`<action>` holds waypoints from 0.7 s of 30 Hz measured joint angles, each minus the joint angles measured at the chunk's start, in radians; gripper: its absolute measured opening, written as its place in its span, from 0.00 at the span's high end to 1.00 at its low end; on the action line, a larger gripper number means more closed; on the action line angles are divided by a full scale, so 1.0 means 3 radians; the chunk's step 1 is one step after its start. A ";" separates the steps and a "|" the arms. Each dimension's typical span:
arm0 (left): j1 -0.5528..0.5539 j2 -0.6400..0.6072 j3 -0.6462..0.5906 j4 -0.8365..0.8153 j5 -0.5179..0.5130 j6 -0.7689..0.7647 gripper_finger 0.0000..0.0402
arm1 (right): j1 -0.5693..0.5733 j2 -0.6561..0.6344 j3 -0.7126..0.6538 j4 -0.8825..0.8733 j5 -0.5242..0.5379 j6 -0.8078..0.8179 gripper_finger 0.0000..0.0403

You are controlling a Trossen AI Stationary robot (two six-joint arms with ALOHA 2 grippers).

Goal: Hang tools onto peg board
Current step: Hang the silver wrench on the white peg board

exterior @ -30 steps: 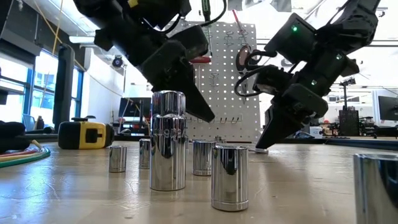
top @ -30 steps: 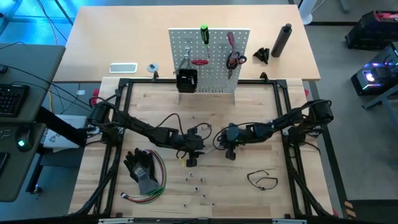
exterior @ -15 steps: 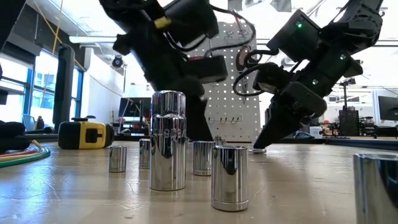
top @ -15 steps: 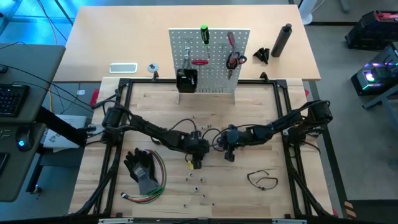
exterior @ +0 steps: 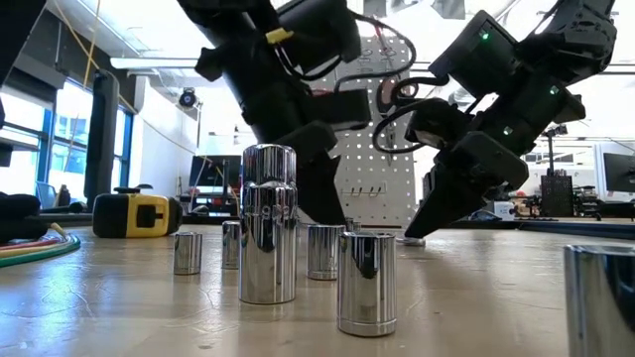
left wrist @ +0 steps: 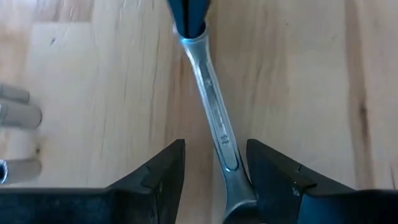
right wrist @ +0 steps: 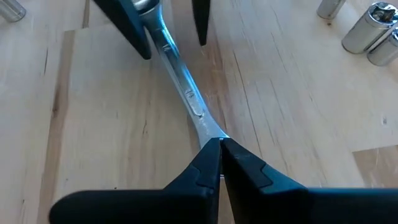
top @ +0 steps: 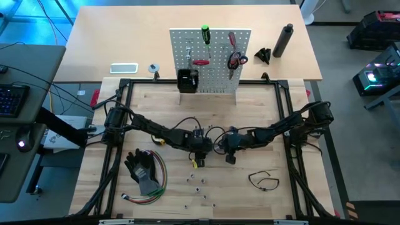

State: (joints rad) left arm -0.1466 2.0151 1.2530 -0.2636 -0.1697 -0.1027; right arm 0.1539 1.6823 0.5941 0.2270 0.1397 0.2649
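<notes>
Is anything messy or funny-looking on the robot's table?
Yes. A pile of black gloves and coloured wires lies near the left arm, and little metal sockets are scattered over the wood. Oddest of all, the left gripper and right gripper meet at one silver wrench.

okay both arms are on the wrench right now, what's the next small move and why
Probably close the left gripper on the wrench. Its fingers stand open around one end, while the right gripper is shut on the other end, so a handover looks half done.
</notes>
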 joint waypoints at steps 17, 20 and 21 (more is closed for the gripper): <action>0.0080 -0.0008 -0.0036 -0.0193 0.0277 0.0107 0.89 | 0.0005 0.0026 0.0003 0.0085 -0.0044 -0.0010 0.96; 0.0077 -0.0010 -0.0036 -0.0193 0.0261 0.0172 0.92 | 0.0004 0.0026 0.0003 0.0090 -0.0058 -0.0011 0.96; 0.0077 -0.0010 -0.0036 -0.0193 0.0265 0.0179 0.92 | 0.0005 0.0026 0.0003 0.0090 -0.0056 -0.0013 0.96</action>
State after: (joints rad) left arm -0.1234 2.0121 1.2423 -0.3214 -0.0902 -0.0489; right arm 0.1555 1.6901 0.5949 0.2539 0.1230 0.2609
